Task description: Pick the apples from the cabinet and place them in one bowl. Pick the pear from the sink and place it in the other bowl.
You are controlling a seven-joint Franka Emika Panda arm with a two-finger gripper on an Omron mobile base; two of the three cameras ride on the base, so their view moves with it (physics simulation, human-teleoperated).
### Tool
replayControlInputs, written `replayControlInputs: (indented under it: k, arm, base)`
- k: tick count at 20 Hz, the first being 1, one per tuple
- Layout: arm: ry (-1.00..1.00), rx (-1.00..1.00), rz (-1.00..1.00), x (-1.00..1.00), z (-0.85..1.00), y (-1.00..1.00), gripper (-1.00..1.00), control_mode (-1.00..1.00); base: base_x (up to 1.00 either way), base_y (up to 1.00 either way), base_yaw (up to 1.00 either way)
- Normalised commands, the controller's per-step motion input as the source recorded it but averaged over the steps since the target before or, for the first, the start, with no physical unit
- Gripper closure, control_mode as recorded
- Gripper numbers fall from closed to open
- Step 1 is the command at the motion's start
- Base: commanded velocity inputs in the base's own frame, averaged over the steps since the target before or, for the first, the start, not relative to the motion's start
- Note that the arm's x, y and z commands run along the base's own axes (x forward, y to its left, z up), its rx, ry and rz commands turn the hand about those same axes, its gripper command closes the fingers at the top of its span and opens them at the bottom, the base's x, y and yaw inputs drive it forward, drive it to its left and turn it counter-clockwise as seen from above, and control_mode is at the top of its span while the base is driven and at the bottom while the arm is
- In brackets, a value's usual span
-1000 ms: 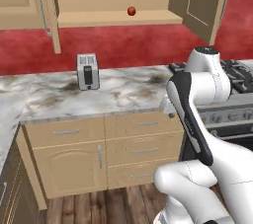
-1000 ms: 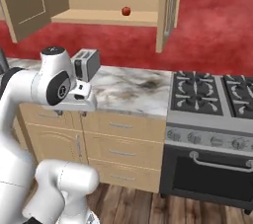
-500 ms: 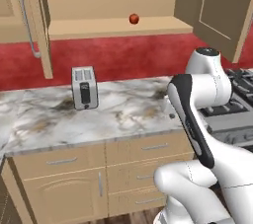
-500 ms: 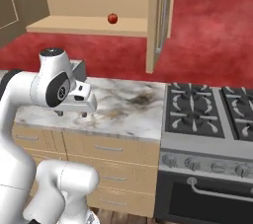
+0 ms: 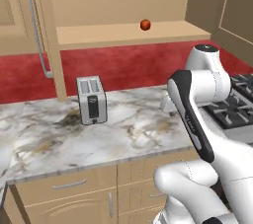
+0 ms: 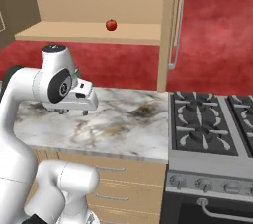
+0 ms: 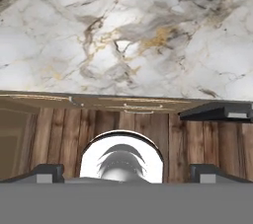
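The arm is folding back on itself in front of the counter, its elbow rising at right of the left base view and its hand pointing down at left centre of the right base view. The gripper is hanging in the air in front of the marble there, and in the hand view its two finger tips are sitting wide apart at the bottom corners with nothing between them. One apple is resting on the shelf of the open cabinet, near the top centre of both base views, well apart from the gripper. The toaster is standing on the counter below the shelf, left of centre in the left base view; in the hand view its top is being cut off at the upper left corner. The stove is filling the right of the right base view, and the arm is covering most of it in the left one. Against the frames half a second ago, the whole scene is looming larger and sitting lower, so the base has been driving closer; the arm's folded pose is staying much the same.
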Motion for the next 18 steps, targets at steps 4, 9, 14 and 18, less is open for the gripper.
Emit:
replayControlInputs:
  k: [4, 9, 14, 18]
  arm:
    - [0.0, 0.0, 0.0, 0.0, 0.0, 0.0, -1.0, 1.0]
    - [0.0, 0.0, 0.0, 0.0, 0.0, 0.0, -1.0, 1.0]
    - [0.0, 0.0, 0.0, 0.0, 0.0, 0.0, -1.0, 1.0]
    - [0.0, 0.0, 0.0, 0.0, 0.0, 0.0, -1.0, 1.0]
  base:
    - [0.17, 0.07, 0.05]
    - [0.41, -0.14, 0.01]
    - [0.98, 0.0, -0.13]
    - [0.82, -0.08, -0.03]
